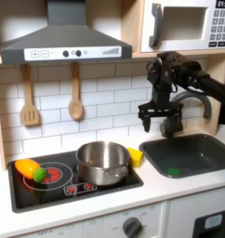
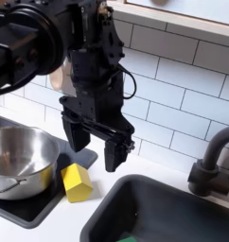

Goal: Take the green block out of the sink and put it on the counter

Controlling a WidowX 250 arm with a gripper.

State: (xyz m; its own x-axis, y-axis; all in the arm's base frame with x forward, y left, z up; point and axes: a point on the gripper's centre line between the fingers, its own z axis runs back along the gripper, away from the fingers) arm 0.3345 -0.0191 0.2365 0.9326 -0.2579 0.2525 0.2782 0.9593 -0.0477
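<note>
Orange-and-green toy vegetable (image 1: 30,169) lies at the lower left of the first exterior view, on the stovetop (image 1: 49,186); the steel pot (image 1: 101,163) beside it looks empty, the yellow block (image 1: 135,156) just right of it. Right again, the sink (image 1: 193,153) holds the green block (image 1: 173,171) near its front edge — likely light, rigid, slick-sided, best pinched across flat faces. Above the basin hangs the gripper (image 2: 90,151), jaws spread, holding nothing.
</note>
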